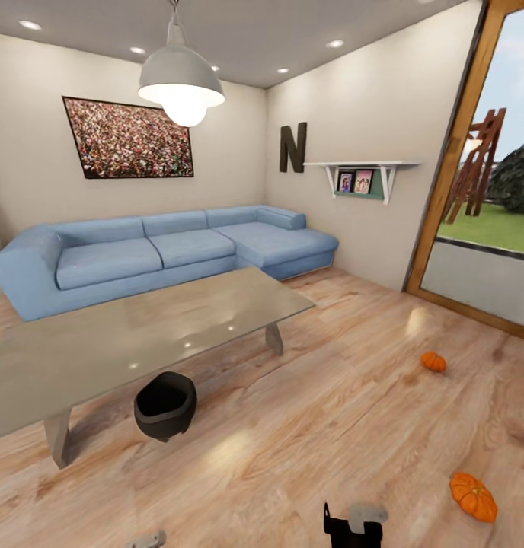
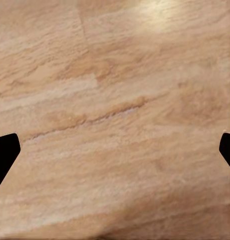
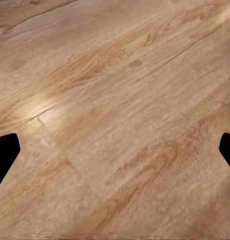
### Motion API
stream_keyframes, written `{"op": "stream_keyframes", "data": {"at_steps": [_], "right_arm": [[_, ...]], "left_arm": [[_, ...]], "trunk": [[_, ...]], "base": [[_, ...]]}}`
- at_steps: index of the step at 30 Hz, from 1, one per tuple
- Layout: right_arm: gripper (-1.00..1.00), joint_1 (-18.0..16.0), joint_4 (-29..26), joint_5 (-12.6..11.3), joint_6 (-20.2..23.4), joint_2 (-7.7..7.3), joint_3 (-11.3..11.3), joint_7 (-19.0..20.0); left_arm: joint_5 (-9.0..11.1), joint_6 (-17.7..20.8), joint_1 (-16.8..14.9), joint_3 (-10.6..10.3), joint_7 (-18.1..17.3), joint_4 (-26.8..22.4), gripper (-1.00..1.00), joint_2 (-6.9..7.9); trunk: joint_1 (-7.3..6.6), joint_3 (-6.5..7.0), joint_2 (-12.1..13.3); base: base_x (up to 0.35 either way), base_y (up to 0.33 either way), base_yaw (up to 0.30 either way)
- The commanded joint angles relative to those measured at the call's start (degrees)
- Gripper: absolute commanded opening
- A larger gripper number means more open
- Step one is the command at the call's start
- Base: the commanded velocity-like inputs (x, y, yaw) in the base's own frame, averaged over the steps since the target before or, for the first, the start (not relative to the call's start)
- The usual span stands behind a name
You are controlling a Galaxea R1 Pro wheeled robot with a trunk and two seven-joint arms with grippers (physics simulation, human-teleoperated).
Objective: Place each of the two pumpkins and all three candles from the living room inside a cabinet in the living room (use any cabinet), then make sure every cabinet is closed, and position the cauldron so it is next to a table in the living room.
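Two orange pumpkins lie on the wooden floor at the right of the head view, the nearer pumpkin point(image 1: 473, 496) low down and the smaller-looking one point(image 1: 433, 361) farther off. The black cauldron point(image 1: 165, 406) stands on the floor at the near edge of the grey glossy table point(image 1: 140, 335), partly under its top. My left gripper point(image 2: 115, 155) is open over bare floorboards, its dark fingertips point(image 2: 4, 155) wide apart. My right gripper point(image 3: 115, 155) is open over bare floor too. The candles and the cabinet are out of view.
A blue corner sofa point(image 1: 163, 251) runs along the far wall behind the table. A glass door with a wooden frame point(image 1: 452, 167) is at the right. A pendant lamp point(image 1: 181, 80) hangs above. Parts of my arms point(image 1: 353, 525) show at the bottom edge.
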Motion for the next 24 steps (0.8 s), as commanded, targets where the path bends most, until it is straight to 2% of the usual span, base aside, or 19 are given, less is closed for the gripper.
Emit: {"op": "stream_keyframes", "data": {"at_steps": [1,17,24], "right_arm": [[1.0,-0.1,0.1,-0.6,-0.2,0.05,0.5,-0.1],[1.0,-0.1,0.1,-0.7,0.2,0.29,0.4,0.0],[1.0,-0.1,0.1,-0.7,0.2,0.68,-0.8,0.1]], "left_arm": [[0.4,0.0,0.0,-0.5,0.2,0.0,1.0,0.0],[0.4,0.4,0.0,-0.5,-0.5,0.0,1.0,0.06],[0.4,0.3,0.0,-0.5,-1.8,0.0,1.0,0.11]], "trunk": [[-0.04,-0.05,0.0],[-0.04,-0.09,0.0],[-0.04,-0.16,0.0]], "base": [[-0.296,0.149,-0.294],[-0.3,0.167,-0.299],[-0.214,0.171,-0.3]]}}
